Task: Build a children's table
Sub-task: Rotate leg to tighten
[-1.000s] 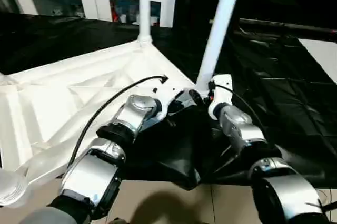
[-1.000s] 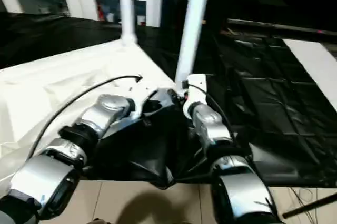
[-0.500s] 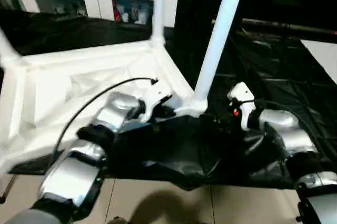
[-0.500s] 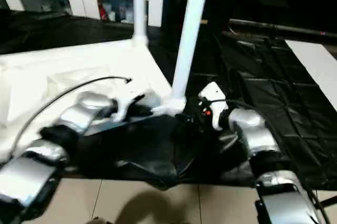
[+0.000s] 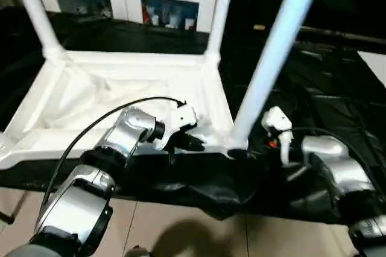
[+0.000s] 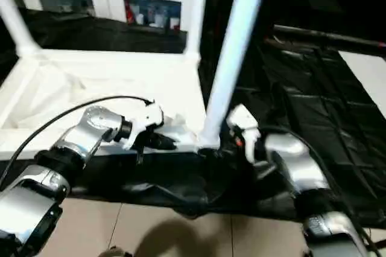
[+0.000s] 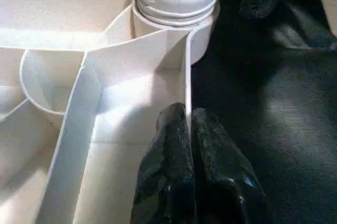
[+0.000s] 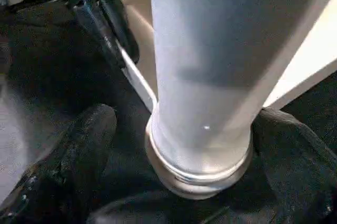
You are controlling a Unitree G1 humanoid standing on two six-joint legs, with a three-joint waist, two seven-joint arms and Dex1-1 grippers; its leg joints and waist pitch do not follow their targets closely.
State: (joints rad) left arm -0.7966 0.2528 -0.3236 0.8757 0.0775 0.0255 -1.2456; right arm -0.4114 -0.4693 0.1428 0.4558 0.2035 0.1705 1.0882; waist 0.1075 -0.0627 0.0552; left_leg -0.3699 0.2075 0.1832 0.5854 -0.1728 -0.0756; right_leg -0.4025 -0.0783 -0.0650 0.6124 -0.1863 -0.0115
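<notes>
Tabletop (image 5: 120, 88), 3 legs (image 5: 274, 58) upright; no legible writing.

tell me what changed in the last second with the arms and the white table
The right gripper came off the base of the nearest white tube leg and drew back to the right; its fingers now stand open either side of the leg without touching it. The upside-down white plastic tabletop has swung round on the black sheet. The left gripper stayed shut on the tabletop's rim, and the legs stayed upright.
</notes>
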